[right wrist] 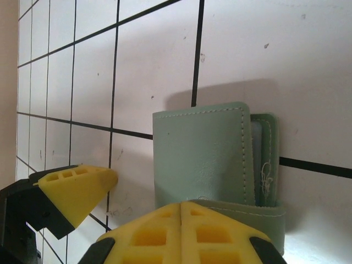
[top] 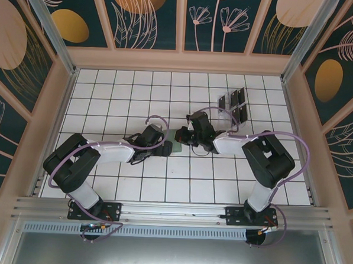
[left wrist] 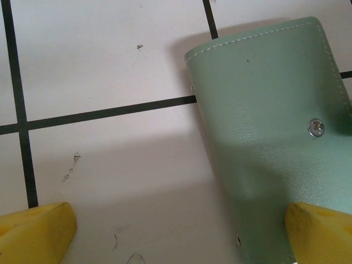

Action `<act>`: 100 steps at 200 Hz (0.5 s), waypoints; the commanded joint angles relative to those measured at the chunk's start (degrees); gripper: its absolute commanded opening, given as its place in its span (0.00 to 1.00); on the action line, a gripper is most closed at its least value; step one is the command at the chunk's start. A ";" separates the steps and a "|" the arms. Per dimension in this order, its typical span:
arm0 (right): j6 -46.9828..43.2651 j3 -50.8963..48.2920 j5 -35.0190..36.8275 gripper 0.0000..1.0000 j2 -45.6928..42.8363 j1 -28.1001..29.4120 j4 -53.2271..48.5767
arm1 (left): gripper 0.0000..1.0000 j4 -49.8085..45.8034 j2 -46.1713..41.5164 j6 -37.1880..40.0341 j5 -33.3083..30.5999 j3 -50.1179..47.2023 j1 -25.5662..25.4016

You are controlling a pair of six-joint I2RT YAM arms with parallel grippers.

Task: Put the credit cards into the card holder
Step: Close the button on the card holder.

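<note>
The sage green card holder (top: 175, 148) lies on the tiles between my two grippers. In the left wrist view the card holder (left wrist: 264, 121) shows its closed back and a metal snap (left wrist: 315, 127). My left gripper (left wrist: 176, 236) is open, one fingertip over bare tile and the other over the holder's near edge. My right gripper (right wrist: 181, 231) is shut, and its joined yellow tips sit at the holder's folded-over flap (right wrist: 247, 212). I cannot tell if the flap is pinched. The holder's inner pocket (right wrist: 258, 159) shows beside the flap. Black credit cards (top: 235, 98) stand upright at the back right.
A clear plastic rack (top: 228, 114) holds the cards, about two tiles behind my right gripper (top: 185, 137). My left gripper (top: 158, 144) and its yellow fingertip (right wrist: 71, 190) sit close to the right one. Wooden walls enclose the white tiled floor (top: 137, 94).
</note>
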 commanded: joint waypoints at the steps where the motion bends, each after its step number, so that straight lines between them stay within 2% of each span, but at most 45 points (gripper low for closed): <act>1: 1.13 1.56 -1.12 0.00 1.22 0.70 2.10 | 0.98 -0.69 2.94 0.33 0.54 -0.30 0.33; 100: 1.65 2.54 -2.00 0.00 5.22 1.05 2.70 | 0.97 -0.38 2.97 0.41 0.89 -0.57 0.30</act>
